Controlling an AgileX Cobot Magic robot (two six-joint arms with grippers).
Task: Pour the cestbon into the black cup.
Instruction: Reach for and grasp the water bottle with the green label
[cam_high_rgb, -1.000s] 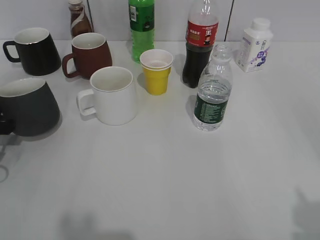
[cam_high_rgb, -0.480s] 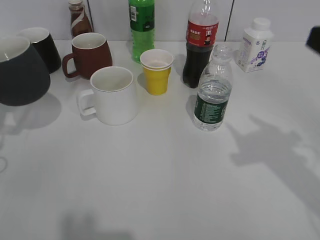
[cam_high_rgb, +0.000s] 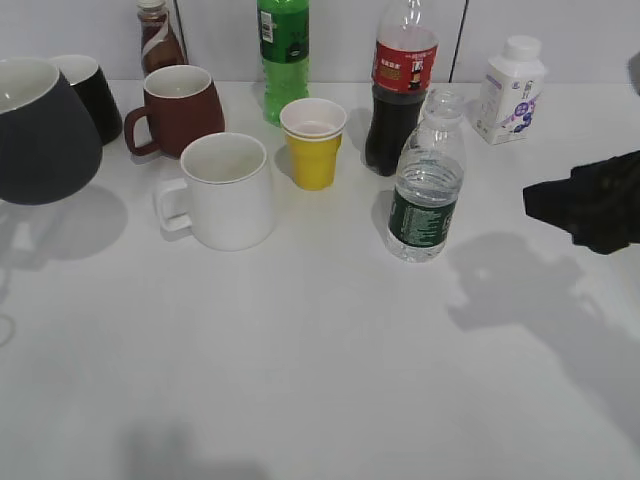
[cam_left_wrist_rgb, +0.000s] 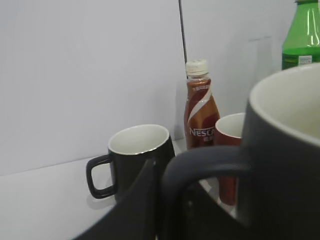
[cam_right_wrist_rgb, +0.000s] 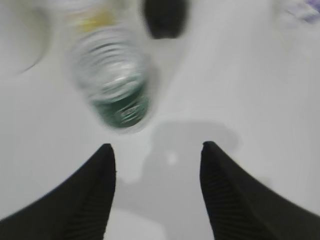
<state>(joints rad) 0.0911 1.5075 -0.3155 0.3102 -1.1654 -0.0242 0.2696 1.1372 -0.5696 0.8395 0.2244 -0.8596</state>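
The cestbon (cam_high_rgb: 427, 185), a clear ribbed bottle with a dark green label and no cap, stands upright right of centre on the table. It shows blurred in the right wrist view (cam_right_wrist_rgb: 116, 80). The large matte black cup (cam_high_rgb: 42, 135) hangs lifted at the far left. My left gripper (cam_left_wrist_rgb: 167, 200) is shut on its looped handle (cam_left_wrist_rgb: 200, 162); the cup's white inside shows (cam_left_wrist_rgb: 295, 100). My right gripper (cam_right_wrist_rgb: 157, 150) is open and empty, above the table to the right of the cestbon, seen as a dark shape (cam_high_rgb: 590, 200).
A smaller glossy black mug (cam_high_rgb: 88, 92), a red-brown mug (cam_high_rgb: 180, 108), a white mug (cam_high_rgb: 225, 190), a yellow cup (cam_high_rgb: 313, 140), a green soda bottle (cam_high_rgb: 283, 50), a cola bottle (cam_high_rgb: 398, 85), a coffee bottle (cam_high_rgb: 158, 40) and a white bottle (cam_high_rgb: 510, 90) stand around.
The black cup has been lifted off the table at the far left and raised. My right gripper has come into view from the right and moved toward the cestbon.
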